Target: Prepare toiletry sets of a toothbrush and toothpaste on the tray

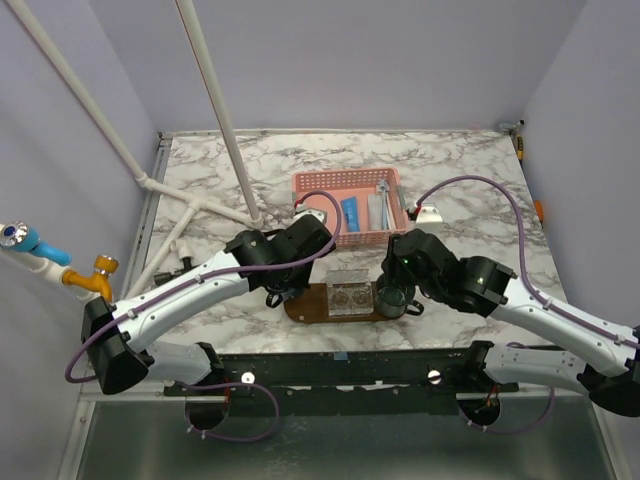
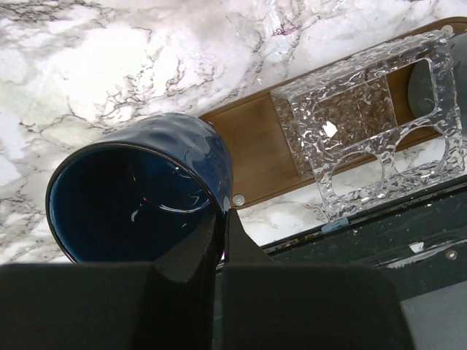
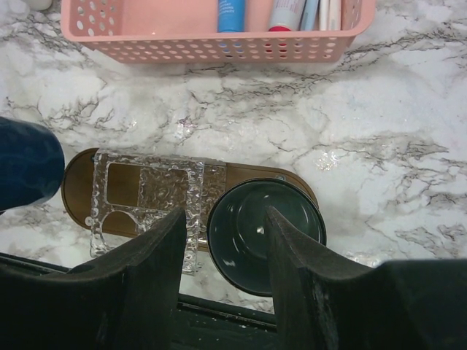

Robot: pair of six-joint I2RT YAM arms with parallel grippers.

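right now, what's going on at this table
The left end effector is shut on the rim of a dark blue cup, held tilted by the end of the wooden tray. The right end effector is open over a second cup standing on the tray beside a clear holder. Toothpaste tubes lie in the pink basket.

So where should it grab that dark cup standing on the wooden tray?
Probably by its rim, from straight above: the cup stands upright with its mouth open, so one finger can go inside, one outside. The right side looks safest, since the clear holder stands close on its left.
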